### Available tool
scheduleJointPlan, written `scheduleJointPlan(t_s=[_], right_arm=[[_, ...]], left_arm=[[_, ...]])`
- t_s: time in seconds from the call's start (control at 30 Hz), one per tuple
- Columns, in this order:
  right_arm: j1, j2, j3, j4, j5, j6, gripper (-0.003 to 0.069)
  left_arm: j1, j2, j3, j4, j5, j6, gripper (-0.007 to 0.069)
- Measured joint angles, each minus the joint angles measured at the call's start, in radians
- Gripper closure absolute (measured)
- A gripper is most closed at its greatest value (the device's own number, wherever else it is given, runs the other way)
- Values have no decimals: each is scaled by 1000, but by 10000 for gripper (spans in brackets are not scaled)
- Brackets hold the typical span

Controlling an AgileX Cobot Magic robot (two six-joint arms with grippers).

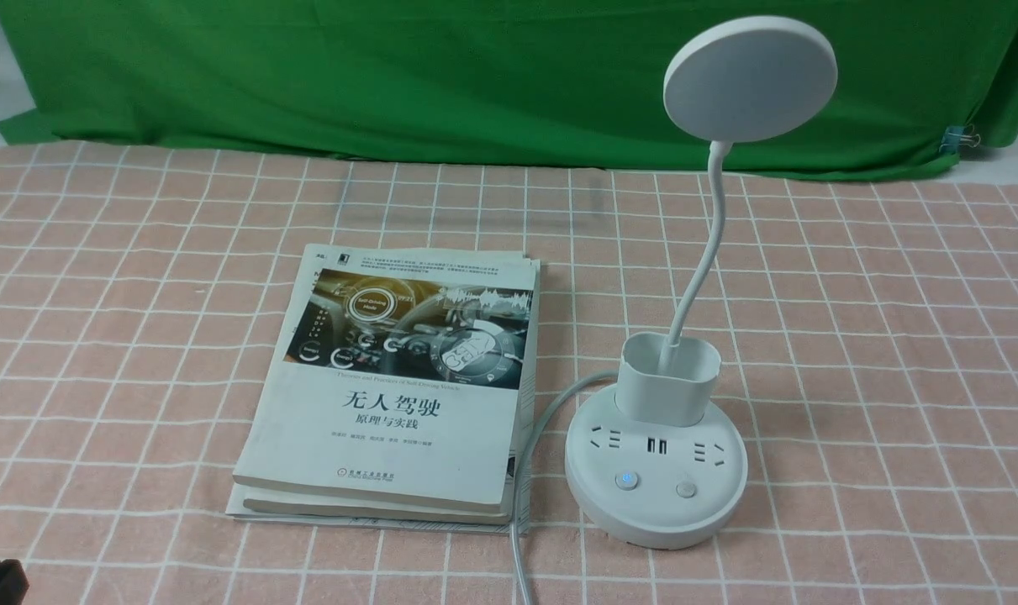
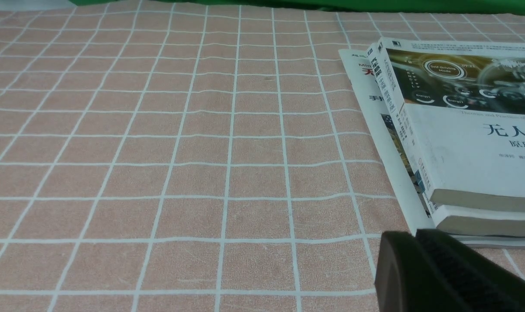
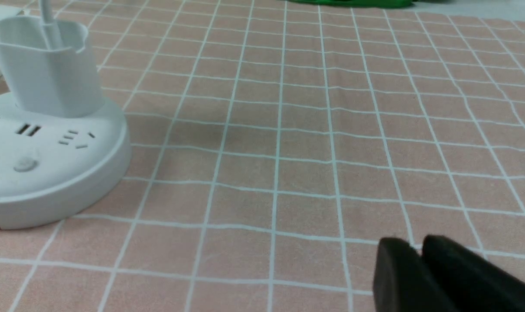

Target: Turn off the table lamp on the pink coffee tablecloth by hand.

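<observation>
Right tool (image 3: 412,268): low over the pink coffee tablecloth (image 3: 288,151), well apart from lamp, holding nothing, fingertips near-touching, gap unclear | table lamp (image 1: 656,470): beside my books (image 1: 391,395) | handling: rigid, heavy-looking base, bendy neck; I'd press a front button (image 1: 686,488), not grip.

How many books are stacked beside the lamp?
3, stacked left of the table lamp: top book, second book under it, and a thin bottom book against the tablecloth. More could be hidden.
</observation>
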Motion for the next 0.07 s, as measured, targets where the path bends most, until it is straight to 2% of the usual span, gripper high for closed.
scheduleJointPlan(t_s=[0.07], right_arm=[[0, 0, 0, 0, 0, 1, 512]], left_arm=[[0, 0, 0, 0, 0, 0, 618]])
